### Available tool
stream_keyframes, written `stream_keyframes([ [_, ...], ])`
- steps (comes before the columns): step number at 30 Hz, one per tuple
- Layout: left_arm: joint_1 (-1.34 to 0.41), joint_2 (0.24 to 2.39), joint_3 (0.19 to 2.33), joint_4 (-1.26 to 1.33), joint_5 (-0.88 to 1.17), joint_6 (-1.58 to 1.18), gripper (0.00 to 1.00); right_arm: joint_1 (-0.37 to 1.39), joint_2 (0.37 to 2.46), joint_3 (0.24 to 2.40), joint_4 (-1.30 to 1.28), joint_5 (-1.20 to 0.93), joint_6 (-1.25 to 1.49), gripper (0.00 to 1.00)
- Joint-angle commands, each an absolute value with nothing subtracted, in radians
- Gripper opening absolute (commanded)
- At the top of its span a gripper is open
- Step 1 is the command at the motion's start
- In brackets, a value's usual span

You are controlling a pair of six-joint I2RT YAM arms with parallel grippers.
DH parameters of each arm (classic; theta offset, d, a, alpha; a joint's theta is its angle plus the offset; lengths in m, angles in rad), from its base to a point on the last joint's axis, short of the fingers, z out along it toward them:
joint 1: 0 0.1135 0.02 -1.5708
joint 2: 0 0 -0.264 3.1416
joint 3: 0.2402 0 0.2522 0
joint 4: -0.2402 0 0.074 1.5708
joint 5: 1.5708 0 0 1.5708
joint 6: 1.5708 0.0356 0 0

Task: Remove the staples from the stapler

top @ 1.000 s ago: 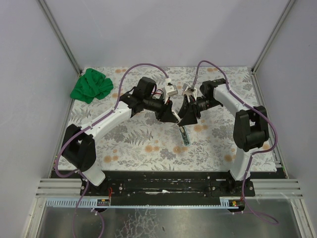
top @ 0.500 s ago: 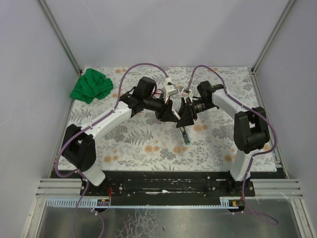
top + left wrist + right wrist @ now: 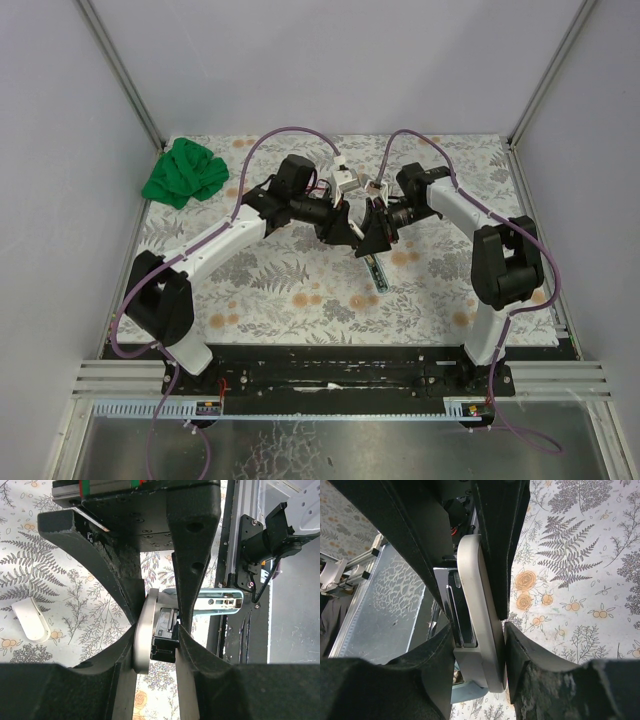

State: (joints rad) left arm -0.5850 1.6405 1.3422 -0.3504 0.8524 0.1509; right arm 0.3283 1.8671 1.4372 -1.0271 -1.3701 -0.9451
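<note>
The stapler (image 3: 377,272) hangs above the middle of the floral table, held between both arms. My left gripper (image 3: 352,238) is shut on its grey-and-black end (image 3: 142,630), and a light blue part (image 3: 220,602) sticks out to the right in the left wrist view. My right gripper (image 3: 371,240) is pressed on the stapler's grey body (image 3: 476,590) from both sides, with a chrome-and-black rail (image 3: 457,612) against its left finger. The staples are hidden in every view.
A crumpled green cloth (image 3: 185,172) lies at the table's back left corner. A small white curved piece (image 3: 31,624) rests on the tablecloth beside the left gripper. Metal frame posts and grey walls enclose the table (image 3: 250,290).
The right arm has barely moved and its jaws have narrowed onto the stapler. The stapler's free end has shifted slightly. The left gripper has kept its grip.
</note>
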Motion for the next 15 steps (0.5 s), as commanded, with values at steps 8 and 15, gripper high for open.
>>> stream_keyframes([
  [8, -0.573, 1.598, 1.355, -0.31, 0.846, 0.157, 0.82, 0.341, 1.832, 1.492, -1.094, -1.36, -0.973, 0.26],
  [15, -0.524, 1.545, 1.355, -0.347, 0.85, 0.188, 1.0, 0.34, 1.813, 1.508, -1.066, -1.24, -0.908, 0.24],
])
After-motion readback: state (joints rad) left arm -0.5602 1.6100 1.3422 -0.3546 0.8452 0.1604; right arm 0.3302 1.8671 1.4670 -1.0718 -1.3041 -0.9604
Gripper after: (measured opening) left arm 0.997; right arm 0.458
